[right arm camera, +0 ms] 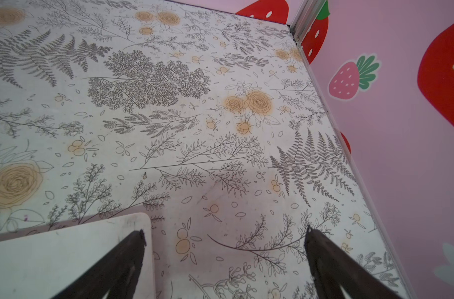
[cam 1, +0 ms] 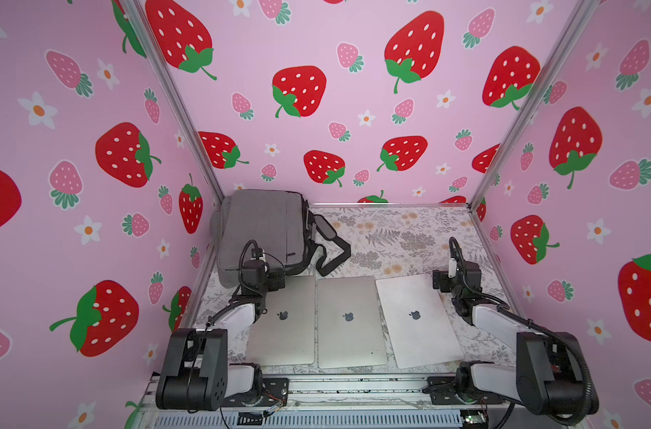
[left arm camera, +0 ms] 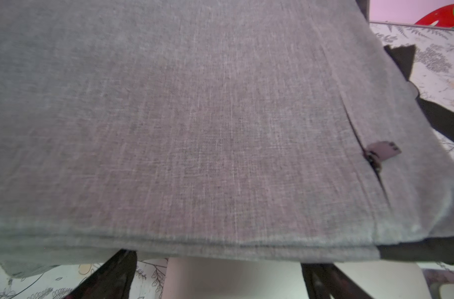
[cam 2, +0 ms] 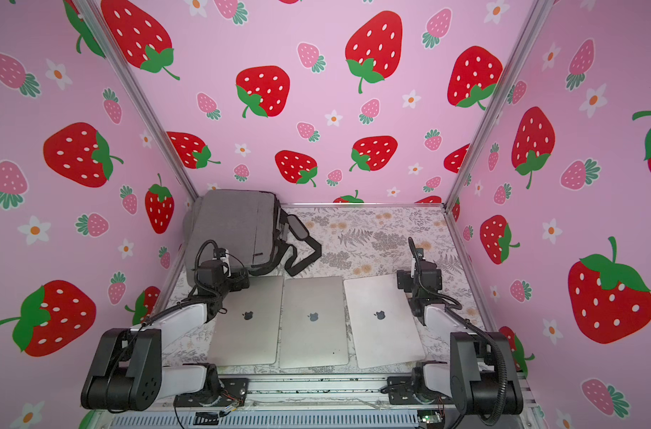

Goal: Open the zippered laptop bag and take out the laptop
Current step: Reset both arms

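The grey laptop bag (cam 1: 260, 226) (cam 2: 234, 226) lies flat in the back left corner and looks zipped shut; its inside is hidden. A small zipper pull (left arm camera: 382, 151) rests on the fabric (left arm camera: 194, 116) near the strap side. In front of the bag, three closed silver laptops (cam 1: 285, 323) (cam 1: 348, 323) (cam 1: 416, 319) lie side by side on the table. My left gripper (cam 1: 275, 278) (left arm camera: 218, 260) is open at the bag's near edge, over the left laptop's far end (left arm camera: 233, 279), holding nothing. The right gripper (cam 1: 437, 280) (right arm camera: 224, 233) is open and empty beside the right laptop's far corner (right arm camera: 65, 248).
The bag's black shoulder strap (cam 1: 331, 241) loops onto the floral table cover (cam 1: 409, 237) to the right of the bag. Pink strawberry walls (cam 1: 353, 111) and metal posts close the table in on three sides. A metal rail (cam 1: 353, 386) runs along the front edge.
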Tool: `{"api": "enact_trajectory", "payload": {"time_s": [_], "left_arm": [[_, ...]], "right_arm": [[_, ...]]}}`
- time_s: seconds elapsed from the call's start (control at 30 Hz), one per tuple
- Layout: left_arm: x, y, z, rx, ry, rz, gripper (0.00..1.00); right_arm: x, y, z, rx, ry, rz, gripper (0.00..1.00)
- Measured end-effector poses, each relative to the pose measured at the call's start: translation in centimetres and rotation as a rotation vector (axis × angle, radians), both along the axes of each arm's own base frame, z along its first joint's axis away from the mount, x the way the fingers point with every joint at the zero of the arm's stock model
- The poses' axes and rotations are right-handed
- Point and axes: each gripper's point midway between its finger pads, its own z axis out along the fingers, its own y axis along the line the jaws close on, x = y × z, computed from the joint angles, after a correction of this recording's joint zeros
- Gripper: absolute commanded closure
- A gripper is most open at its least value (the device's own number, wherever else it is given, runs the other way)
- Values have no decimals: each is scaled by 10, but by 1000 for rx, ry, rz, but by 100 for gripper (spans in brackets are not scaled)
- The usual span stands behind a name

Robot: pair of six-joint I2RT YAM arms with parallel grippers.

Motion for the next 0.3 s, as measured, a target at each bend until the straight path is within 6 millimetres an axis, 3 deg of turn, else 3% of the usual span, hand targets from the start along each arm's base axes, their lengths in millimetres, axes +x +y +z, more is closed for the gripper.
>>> {"api": "enact_trajectory", "payload": {"time_s": [0.3], "left_arm": [[5, -2, 1, -18, -19, -20, 1]], "right_arm": [[11, -1, 7, 40, -66, 40, 0]]}}
